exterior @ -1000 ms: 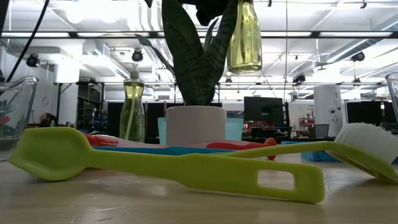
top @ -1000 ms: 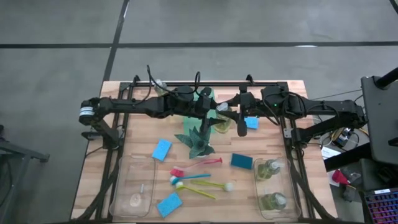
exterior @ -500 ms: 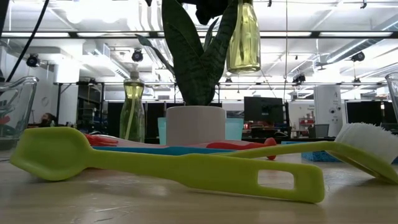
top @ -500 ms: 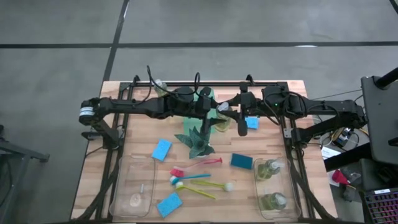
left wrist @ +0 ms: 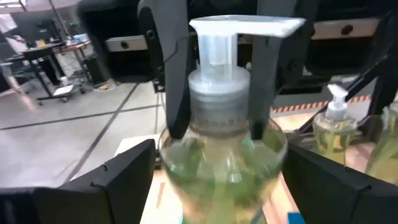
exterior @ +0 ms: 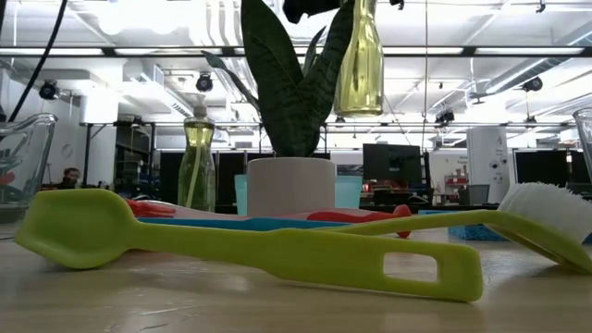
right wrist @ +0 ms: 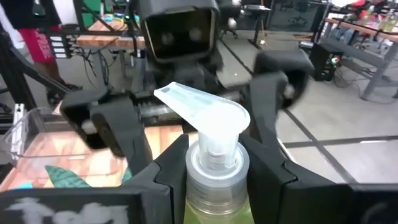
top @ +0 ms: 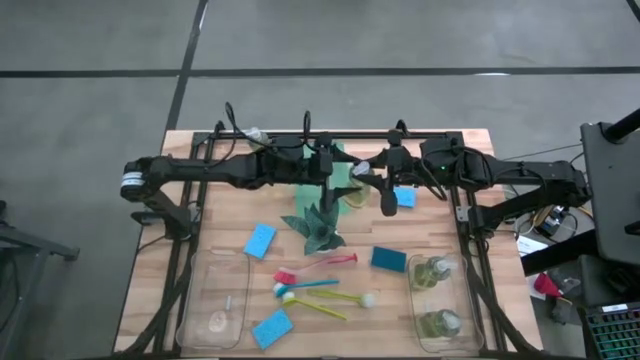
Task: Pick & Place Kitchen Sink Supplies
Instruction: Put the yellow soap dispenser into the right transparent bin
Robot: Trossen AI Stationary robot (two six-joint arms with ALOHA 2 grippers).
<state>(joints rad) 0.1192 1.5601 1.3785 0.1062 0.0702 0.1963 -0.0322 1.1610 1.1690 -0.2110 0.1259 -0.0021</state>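
My right gripper [right wrist: 211, 168] fingers clamp the clear yellow-green soap bottle [exterior: 359, 60]; left gripper [left wrist: 214, 180] fingers apart; I'd retreat straight.

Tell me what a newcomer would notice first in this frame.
A soap bottle hangs in mid-air above the potted plant at the table's far middle, its neck gripped by the right claw, with the left claw open on either side of it. Nearer the front, a yellow brush lies among the other brushes.
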